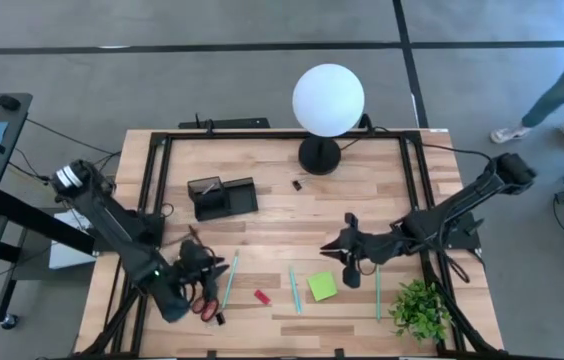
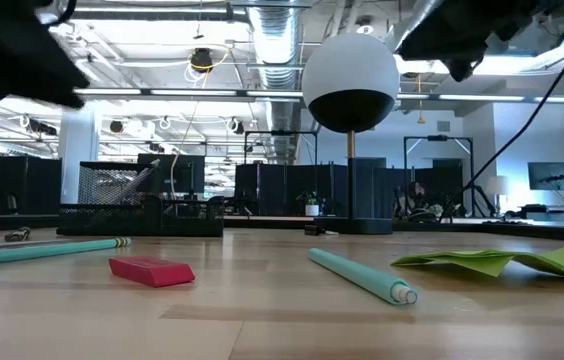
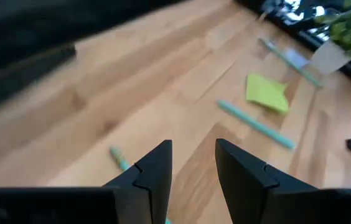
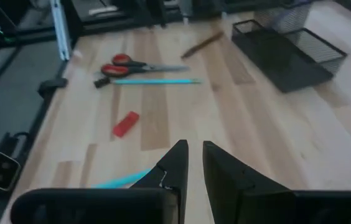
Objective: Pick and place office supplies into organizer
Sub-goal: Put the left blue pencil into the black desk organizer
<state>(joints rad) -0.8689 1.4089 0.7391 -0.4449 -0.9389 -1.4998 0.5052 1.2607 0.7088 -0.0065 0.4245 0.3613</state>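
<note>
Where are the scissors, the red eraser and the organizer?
scissors (image 4: pixel 139 66), right wrist view, on the blades near the pivot
red eraser (image 2: pixel 151 270), low view, its front face
organizer (image 1: pixel 224 198), high view, its front wall

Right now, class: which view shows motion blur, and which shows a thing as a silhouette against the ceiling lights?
Left wrist view: the far tabletop smears into streaks, while the left gripper stays crisp. Low view: the globe lamp is dark underneath against bright ceiling lights, and the near teal pen looks soft. High view: even light, little shadow.
</note>
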